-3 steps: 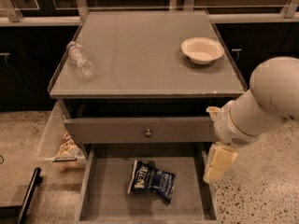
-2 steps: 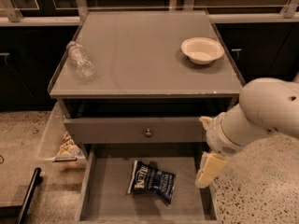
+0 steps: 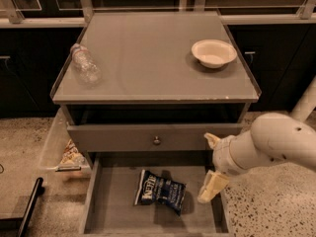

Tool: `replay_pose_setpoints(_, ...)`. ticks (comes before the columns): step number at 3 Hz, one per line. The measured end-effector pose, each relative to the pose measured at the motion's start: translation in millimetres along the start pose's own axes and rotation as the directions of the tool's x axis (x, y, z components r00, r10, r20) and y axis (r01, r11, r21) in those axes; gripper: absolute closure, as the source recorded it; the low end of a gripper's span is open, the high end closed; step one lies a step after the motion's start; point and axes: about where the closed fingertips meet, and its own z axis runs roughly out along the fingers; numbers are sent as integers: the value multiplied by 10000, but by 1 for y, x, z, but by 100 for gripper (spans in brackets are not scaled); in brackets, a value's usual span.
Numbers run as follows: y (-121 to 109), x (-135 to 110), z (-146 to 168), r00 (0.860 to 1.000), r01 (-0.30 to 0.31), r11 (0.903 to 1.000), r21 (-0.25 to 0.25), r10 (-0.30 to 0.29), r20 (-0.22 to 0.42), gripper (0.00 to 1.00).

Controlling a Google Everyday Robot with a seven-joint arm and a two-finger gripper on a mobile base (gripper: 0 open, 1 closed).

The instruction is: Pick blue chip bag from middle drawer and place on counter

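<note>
The blue chip bag (image 3: 160,191) lies flat on the floor of the open middle drawer (image 3: 111,206), near its centre. The counter (image 3: 153,58) is the grey cabinet top above it. My gripper (image 3: 212,164) hangs at the drawer's right side, to the right of the bag and not touching it. Its jaws are open and empty. One cream finger (image 3: 212,186) points down over the drawer's right wall, and the other sits higher, in front of the drawer front.
A white bowl (image 3: 214,52) stands at the counter's back right. A clear plastic bottle (image 3: 85,65) lies at its left. The drawer front with a metal knob (image 3: 156,140) overhangs the drawer. A pale snack packet (image 3: 71,154) sits in a clear bin on the left.
My arm has moved left and down, bringing the gripper from beside the cabinet to the drawer's right edge, closer to the bag. The bag has not moved.
</note>
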Motion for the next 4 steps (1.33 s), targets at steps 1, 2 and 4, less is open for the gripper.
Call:
replay_pose_setpoints(1, 17, 10, 29, 9975, 69, 9997, -255, -51, 702, 0)
replay_pose_setpoints(2, 17, 10, 29, 9975, 69, 9996, -255, -51, 702, 0)
replay_pose_setpoints(4, 33, 19, 125, 9920, -160, 9961, -864, 266, 1232, 0)
